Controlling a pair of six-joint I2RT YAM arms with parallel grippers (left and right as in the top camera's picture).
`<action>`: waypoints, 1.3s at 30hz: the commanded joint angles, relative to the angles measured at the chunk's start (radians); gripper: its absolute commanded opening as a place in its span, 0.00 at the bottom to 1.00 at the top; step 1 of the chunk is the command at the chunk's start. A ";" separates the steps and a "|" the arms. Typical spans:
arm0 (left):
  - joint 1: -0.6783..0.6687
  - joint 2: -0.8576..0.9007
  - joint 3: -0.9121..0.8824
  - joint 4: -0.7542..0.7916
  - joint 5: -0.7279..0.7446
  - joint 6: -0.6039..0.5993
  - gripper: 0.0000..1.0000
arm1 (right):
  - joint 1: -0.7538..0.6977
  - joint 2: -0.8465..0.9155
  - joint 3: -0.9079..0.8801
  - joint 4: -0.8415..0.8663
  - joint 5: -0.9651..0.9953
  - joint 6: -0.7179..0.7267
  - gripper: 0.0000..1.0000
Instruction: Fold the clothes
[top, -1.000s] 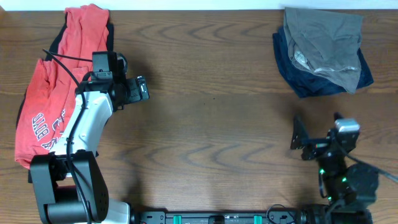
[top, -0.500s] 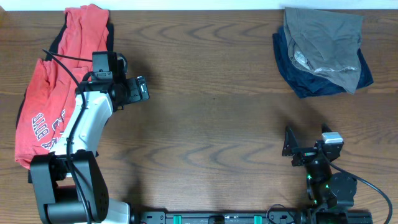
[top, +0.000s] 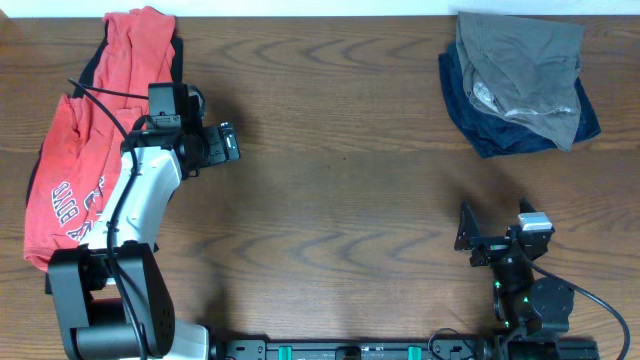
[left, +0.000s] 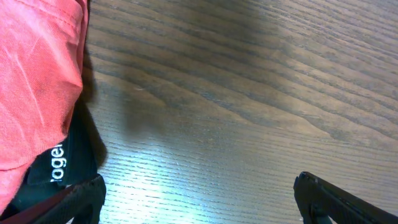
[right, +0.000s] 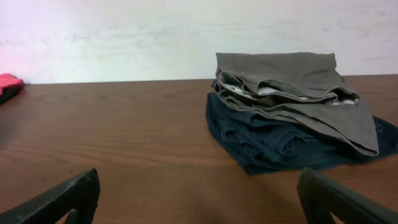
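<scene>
Grey shorts are stacked on a navy garment at the table's far right; a red T-shirt is laid rumpled over a black garment at far left. Left claw and right claw are held spread, empty. Folding is judged unfinished.

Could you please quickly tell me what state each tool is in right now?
Left tool: open, holding nothing, beside the orange-red T-shirt.
Right tool: open, holding nothing, facing the grey-khaki shorts.
</scene>
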 joint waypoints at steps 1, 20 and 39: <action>0.002 -0.015 0.021 -0.002 -0.011 -0.005 0.98 | 0.016 -0.010 -0.008 0.003 0.009 -0.017 0.99; 0.002 -0.015 0.021 -0.002 -0.011 -0.005 0.98 | 0.016 -0.010 -0.008 0.003 0.010 -0.017 0.99; -0.002 -0.419 -0.088 0.002 -0.010 0.046 0.98 | 0.016 -0.010 -0.008 0.003 0.010 -0.017 0.99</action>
